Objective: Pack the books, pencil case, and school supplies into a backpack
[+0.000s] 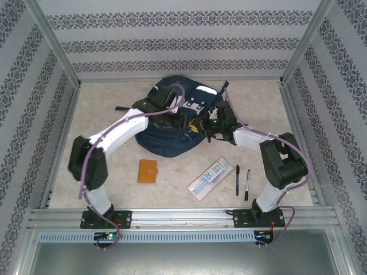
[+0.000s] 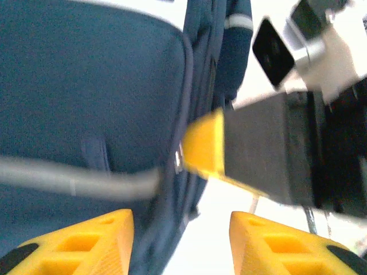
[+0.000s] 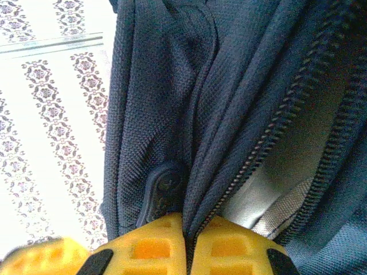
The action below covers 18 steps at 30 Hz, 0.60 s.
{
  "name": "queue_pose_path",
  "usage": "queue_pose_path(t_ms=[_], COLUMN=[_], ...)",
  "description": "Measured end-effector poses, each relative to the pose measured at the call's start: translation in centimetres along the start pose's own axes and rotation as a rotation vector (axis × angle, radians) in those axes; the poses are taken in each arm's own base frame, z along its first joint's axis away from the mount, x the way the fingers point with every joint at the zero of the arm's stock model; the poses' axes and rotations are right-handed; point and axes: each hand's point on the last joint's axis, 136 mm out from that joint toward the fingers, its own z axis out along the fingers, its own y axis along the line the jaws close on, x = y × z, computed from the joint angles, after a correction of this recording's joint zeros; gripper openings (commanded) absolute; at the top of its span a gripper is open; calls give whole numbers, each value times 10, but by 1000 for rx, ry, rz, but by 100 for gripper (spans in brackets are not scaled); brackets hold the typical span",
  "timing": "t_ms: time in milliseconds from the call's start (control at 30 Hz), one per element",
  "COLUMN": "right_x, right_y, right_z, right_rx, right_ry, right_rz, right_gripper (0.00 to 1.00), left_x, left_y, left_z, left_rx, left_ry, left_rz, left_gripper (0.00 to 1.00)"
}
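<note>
backpack (image 1: 172, 143) on pale marbled table (image 1: 103, 114); patterned wallpaper walls (image 1: 172, 43), aluminium frame (image 1: 53, 40).

This looks like a robotics lab test cell, not a lived-in room. It is a boxed-in booth framed by bare aluminium posts (image 1: 53, 43), with walls that are only flat panels of striped floral wallpaper (image 1: 172, 43) around a marble-look tabletop (image 1: 114, 109). A left arm (image 1: 117, 133) and right arm (image 1: 281, 160) are bolted to a metal rail (image 1: 183, 216) at the near edge. Loose cables (image 1: 84, 172) trail down, and a slotted cable duct (image 1: 183, 236) runs below.
</note>
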Motion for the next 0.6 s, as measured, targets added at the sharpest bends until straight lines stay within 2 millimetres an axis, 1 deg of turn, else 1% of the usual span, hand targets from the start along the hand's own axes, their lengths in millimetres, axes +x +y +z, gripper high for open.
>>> queue_pose_path(t_ms=[67, 100, 133, 200, 267, 400, 500, 600], right_x=[0, -1, 1, 1, 1, 6, 9, 10], right_y=[3, 4, 5, 5, 5, 5, 7, 8], right_z=[3, 3, 5, 5, 6, 11, 12, 14], right_rx=[-4, -6, -8, -10, -11, -10, -15, -18], right_ry=[-5, -9, -6, -6, -4, 6, 6, 3], right_rz=[-6, -4, -5, 1, 1, -5, -13, -17], right_gripper=[0, 0, 0, 0, 0, 0, 0, 0], left_x=[20, 30, 37, 50, 58, 58, 56, 53], left_y=[-5, -11, -15, -24, -25, -6, 7, 15], left_z=[-11, -13, -12, -2, 7, 23, 29, 35], left_rx=[5, 4, -1, -18, -42, -135, -198, -239], left_ry=[-10, -9, -8, -7, -5, -31, -62, -91], left_rz=[-64, -88, -103, -131, -161, -243, -285, -309], left_gripper=[46, 46, 46, 46, 46, 51, 55, 56])
